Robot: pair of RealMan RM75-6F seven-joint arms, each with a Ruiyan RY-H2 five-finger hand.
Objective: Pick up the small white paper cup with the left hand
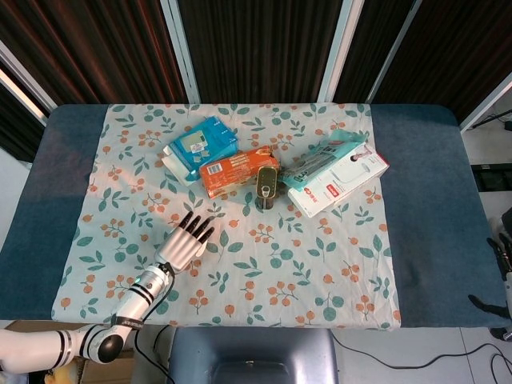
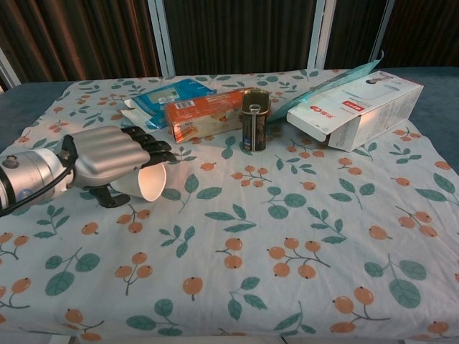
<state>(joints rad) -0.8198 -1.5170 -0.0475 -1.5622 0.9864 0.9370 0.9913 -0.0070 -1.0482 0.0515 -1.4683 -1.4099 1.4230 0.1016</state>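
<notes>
A blue table (image 1: pixel 424 200) carries a floral cloth (image 1: pixel 288 272). Around a dark can (image 1: pixel 266 187): an orange box (image 1: pixel 232 170) and blue packet (image 1: pixel 200 146) left, a white carton (image 1: pixel 340 180) right, a paper cup (image 2: pixel 147 183) lying nearer, front-left.

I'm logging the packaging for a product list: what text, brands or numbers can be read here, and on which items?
None reads with certainty.
White box: red logo and print, too small.
Orange box: barcode label, digits blurred.
Blue pack: label print unreadable.
Dark can: nothing legible.
White paper cup: no print showing.
</notes>
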